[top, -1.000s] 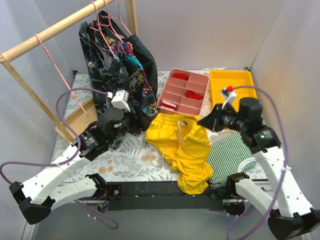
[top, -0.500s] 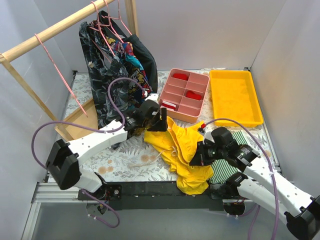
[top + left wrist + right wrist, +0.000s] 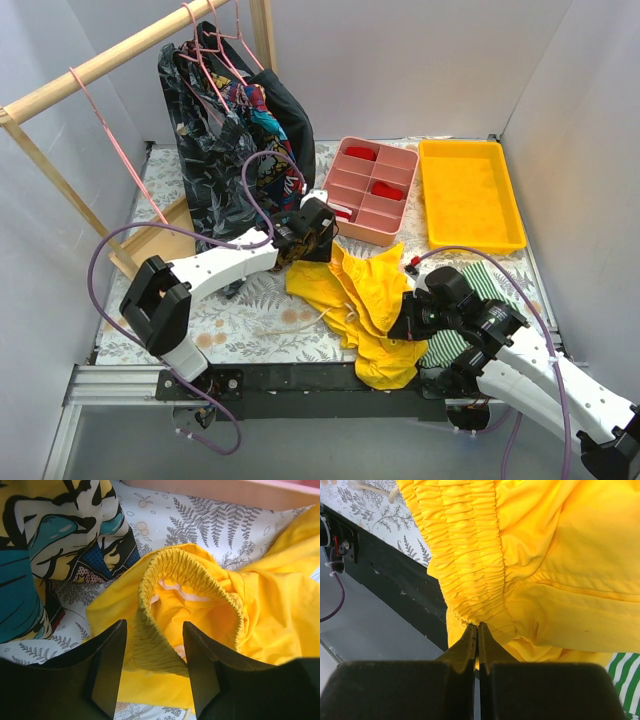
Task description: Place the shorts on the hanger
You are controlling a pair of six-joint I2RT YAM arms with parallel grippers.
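1. Nearest, at the table's black front edge, the right gripper (image 3: pixel 478 627) is pinched tight on the gathered waistband of the shorts (image 3: pixel 365 300). There is one yellow pair, crumpled at the front middle of the table, with one end drooping over the edge.
2. Just behind, the left gripper (image 3: pixel 154 630) is about half open. Its two dark fingers straddle a raised fold of the same waistband without closing on it.
3. One green-and-white striped cloth (image 3: pixel 482 272) lies to the right of the shorts, partly under them and under the right arm.
4. Farther back stand two containers side by side. One is a pink tray (image 3: pixel 345 170) with dividers and red pieces in some compartments. The other is a yellow bin (image 3: pixel 470 195).
5. At the back left, dark patterned garments (image 3: pixel 230 140) hang from a wooden rail (image 3: pixel 110 60) on pink hangers. Their hems reach down close to the left gripper.
6. One bare pink hanger (image 3: pixel 120 150) hangs alone farther left on that rail, well apart from the shorts.
7. The table (image 3: pixel 250 320) has a fern-printed cover, and pale walls (image 3: pixel 420 60) enclose it.
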